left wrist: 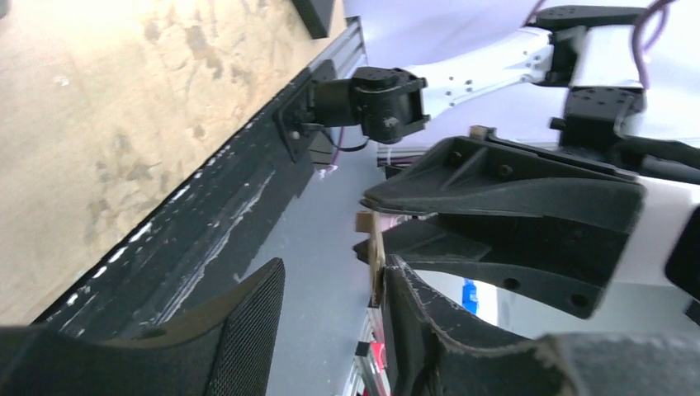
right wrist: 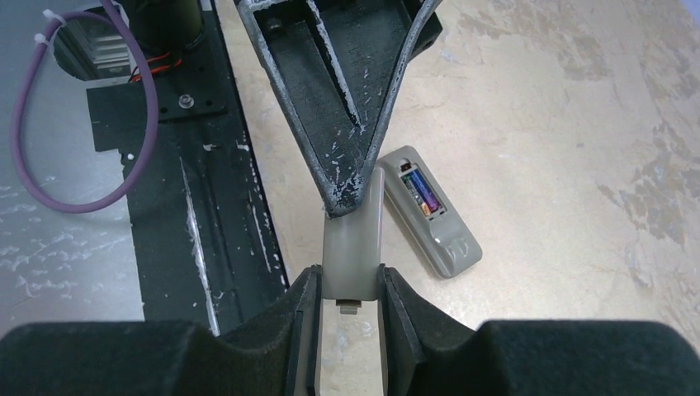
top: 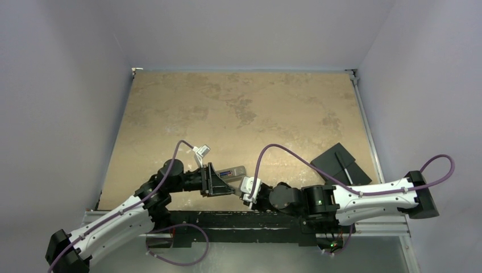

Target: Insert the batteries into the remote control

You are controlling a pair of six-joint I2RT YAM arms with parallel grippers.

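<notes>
- Nearest me, the right gripper [right wrist: 347,282] has its fingers [right wrist: 301,330] clenched on the grey battery cover [right wrist: 351,256]. Both pads press its long edges, and most of the cover sticks out ahead of the tips.
- The left gripper [left wrist: 334,276] is released. In its wrist view I see a wide gap between the two fingers [left wrist: 239,330], with the cover edge-on just beside one of them and not pinched.
- From the right wrist camera, the scuffed tip of one left finger overlaps the far end of the cover. I cannot tell whether it actually touches.
- Beside the fingers runs the black base rail [right wrist: 223,223], with a loop of purple cable [right wrist: 25,165] over the grey floor next to it.
- The remote control [right wrist: 446,239] lies flat on the tabletop [right wrist: 536,124] just beside the held cover. Its grey underside is up, its recess is uncovered, and nothing is gripping it.
- The batteries [right wrist: 422,194] sit in that recess. I make out a purple wrap and an orange, brassy patch, but I cannot separate the two cells.
- There is print on the battery wrap, too small for me to read. I can read no brand or label on the remote's underside or on the cover.
- Farthest out, on the right arm's side, a flat black slab [top: 340,164] rests on the tabletop, well apart from the remote.
</notes>
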